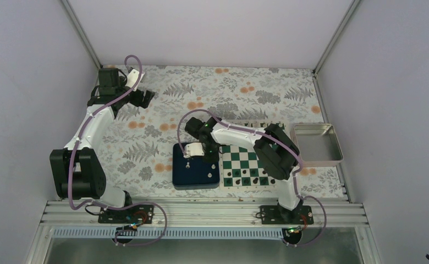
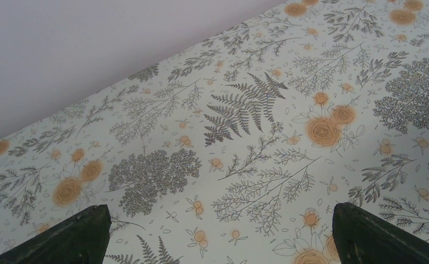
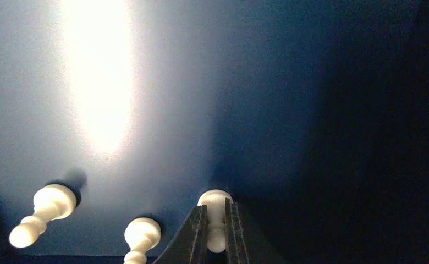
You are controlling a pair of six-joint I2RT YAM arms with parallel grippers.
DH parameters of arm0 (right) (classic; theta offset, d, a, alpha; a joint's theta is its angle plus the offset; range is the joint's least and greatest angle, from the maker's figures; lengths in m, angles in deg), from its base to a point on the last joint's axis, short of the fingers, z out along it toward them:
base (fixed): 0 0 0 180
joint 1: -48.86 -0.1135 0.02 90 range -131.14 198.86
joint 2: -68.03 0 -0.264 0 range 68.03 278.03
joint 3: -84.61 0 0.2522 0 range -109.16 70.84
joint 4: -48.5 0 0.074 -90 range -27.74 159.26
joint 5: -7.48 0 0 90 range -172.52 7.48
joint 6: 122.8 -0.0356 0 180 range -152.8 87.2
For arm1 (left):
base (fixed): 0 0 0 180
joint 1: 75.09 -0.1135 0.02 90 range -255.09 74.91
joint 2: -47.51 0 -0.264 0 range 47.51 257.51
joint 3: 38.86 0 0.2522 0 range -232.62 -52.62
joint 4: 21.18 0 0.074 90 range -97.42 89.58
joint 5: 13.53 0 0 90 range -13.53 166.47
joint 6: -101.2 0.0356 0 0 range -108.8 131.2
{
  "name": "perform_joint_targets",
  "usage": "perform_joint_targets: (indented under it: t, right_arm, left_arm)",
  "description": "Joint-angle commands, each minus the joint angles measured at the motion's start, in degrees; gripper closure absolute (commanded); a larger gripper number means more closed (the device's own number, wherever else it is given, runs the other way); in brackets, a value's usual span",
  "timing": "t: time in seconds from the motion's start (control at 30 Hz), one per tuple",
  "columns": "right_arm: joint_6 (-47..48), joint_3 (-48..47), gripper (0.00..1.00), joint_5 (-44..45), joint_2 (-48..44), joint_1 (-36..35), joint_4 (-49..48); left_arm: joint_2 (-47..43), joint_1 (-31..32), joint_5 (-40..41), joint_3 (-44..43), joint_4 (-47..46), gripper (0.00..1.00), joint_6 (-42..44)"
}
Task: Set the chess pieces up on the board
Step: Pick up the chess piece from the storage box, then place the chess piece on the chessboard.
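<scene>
The blue tray [image 3: 146, 82] holds three white pieces [image 3: 43, 212] (pale, glossy). One is a pawn [image 3: 215, 197], pinched tight in the right gripper [image 3: 215, 212]. The board [image 1: 240, 159] lies just right of the tray. The left gripper [image 2: 223, 225] hangs spread wide over open cloth [image 2: 245, 110], well apart.

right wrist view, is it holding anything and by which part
Yes: the right gripper has its fingers shut on a white chess piece, pinching its narrow waist, over the blue tray.
</scene>
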Motion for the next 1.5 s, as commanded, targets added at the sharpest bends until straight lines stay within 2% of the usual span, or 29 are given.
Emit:
perform_joint_targets:
  t: [0.0,0.23,0.33,0.43,0.63,0.83,1.1,1.47]
  right_arm:
    - [-0.6,-1.1,0.96,1.0,-1.8,-0.2,0.6]
    - [-0.5,-8.7,0.96,0.5,-8.7,3.2,6.5]
    - [0.2,-12.3,0.96,0.4,-12.0,8.6,9.7]
    - [1.9,-13.6,0.96,-0.7,-15.0,17.2,11.0]
    - [5.6,-6.5,0.96,-3.2,-18.1,34.0,8.5]
    - [7.6,3.5,0.96,-5.7,-16.5,42.4,2.9]
    - [8.6,9.1,0.96,-9.2,-10.6,45.4,-4.4]
    - [8.5,6.7,0.95,-9.9,-5.2,45.5,-6.7]
  left_arm:
    - [-0.9,-0.2,-1.3,0.0,0.0,0.0,0.8]
    - [-0.8,-0.3,-1.3,-0.3,0.2,0.0,0.8]
    - [-0.8,-0.2,-1.3,-0.3,0.3,0.0,0.7]
    - [-0.8,-0.2,-1.4,-0.3,0.3,0.0,0.8]
    - [-0.2,-0.2,-1.6,-0.5,0.2,0.0,0.8]
    - [0.1,-0.1,-1.7,-0.7,0.3,0.0,0.8]
    - [0.2,-0.2,-1.7,-0.8,0.6,0.0,0.7]
    - [0.0,-0.2,-1.3,-0.7,0.8,0.0,0.6]
